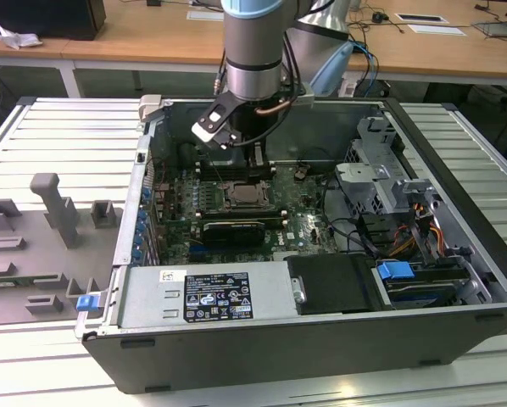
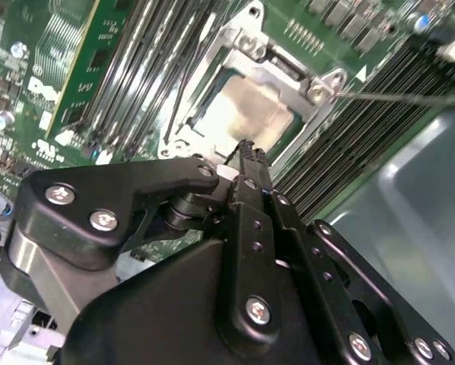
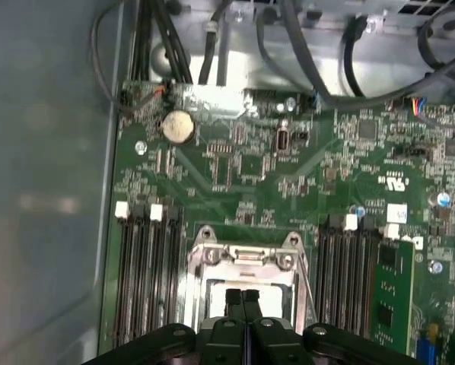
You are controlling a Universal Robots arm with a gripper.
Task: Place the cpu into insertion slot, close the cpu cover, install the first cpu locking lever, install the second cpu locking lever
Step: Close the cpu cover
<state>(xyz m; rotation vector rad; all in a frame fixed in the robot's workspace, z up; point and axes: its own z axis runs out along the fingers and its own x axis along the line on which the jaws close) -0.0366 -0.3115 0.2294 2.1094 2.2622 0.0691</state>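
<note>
Inside the open computer case, which lies on its side on a slatted metal table, the arm reaches in from the far side. The gripper hangs right over the insertion slot, roughly mid-board on the green motherboard. Pincer state: in both wrist views the two black fingers are pressed flat together with nothing between them, so closed and empty. The tips hover over one edge of the socket, and I can't tell if they actually touch anything

The cpu is already sitting in the slot with its dull silvery top facing up. The cpu cover looks folded down around it, with the chip showing through the cut-out. In the second wrist view a thin wire lever runs out from one socket corner, and another thin rod runs along the opposite side. Whether either one is hooked down I honestly can't tell

Other stuff: rows of black memory slots flank the socket on both sides, and a coin cell battery sits on the board near a bundle of cables. The power supply lies along the near wall of the case. There's a blue tab among the drive bays at the exterior view's right, and a grey plastic fixture on the table at the exterior view's left
</note>
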